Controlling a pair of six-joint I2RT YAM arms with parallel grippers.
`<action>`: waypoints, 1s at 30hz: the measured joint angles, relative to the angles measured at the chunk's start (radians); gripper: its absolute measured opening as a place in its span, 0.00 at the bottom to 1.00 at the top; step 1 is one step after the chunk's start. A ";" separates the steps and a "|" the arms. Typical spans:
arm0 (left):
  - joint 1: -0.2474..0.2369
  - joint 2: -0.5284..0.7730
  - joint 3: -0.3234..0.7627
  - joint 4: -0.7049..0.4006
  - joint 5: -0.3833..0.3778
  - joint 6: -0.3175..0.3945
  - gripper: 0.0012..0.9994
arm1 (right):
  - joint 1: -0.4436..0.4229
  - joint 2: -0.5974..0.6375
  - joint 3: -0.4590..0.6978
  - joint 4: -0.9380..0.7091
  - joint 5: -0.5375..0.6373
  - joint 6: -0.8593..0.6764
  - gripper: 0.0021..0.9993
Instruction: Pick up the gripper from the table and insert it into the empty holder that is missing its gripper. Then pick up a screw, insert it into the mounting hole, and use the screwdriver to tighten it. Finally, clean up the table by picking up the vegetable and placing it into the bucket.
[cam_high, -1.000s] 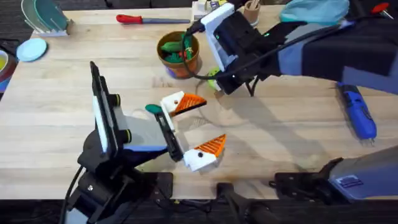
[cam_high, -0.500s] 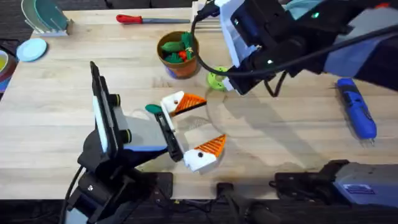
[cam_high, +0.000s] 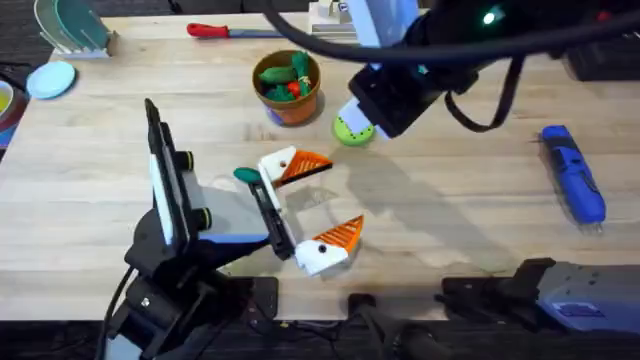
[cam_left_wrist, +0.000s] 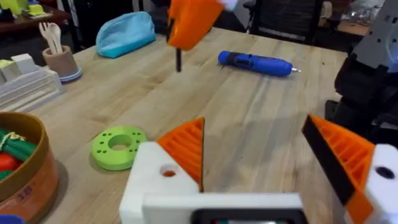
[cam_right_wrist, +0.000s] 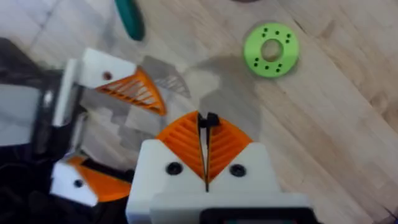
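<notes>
Left end effector (cam_high: 305, 210): I see it low over the bench, fingers spread wide. Right end effector (cam_right_wrist: 207, 152): raised on my reaching arm, pads pressed together.

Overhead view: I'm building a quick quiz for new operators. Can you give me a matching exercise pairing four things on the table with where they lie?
Things:
1. screwdriver
2. green disc
3. red-handled tool
4. vegetable

Places:
A. beyond the bucket, by the far edge
B. off to the right, lying alone
C. nearer the camera than the bucket, slightly left of it
D. just right of the bucket

Pairs: 1-B, 2-D, 3-A, 4-C
</notes>
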 joint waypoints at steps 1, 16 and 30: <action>0.000 0.000 0.000 0.000 0.000 0.000 0.99 | 0.017 0.007 0.026 -0.020 0.000 0.010 0.00; 0.000 0.000 0.000 0.000 0.000 0.000 0.99 | 0.234 0.139 0.175 -0.055 -0.003 0.088 0.00; 0.000 0.000 0.000 -0.001 0.000 -0.003 0.99 | 0.263 0.200 0.176 0.006 0.037 0.093 0.00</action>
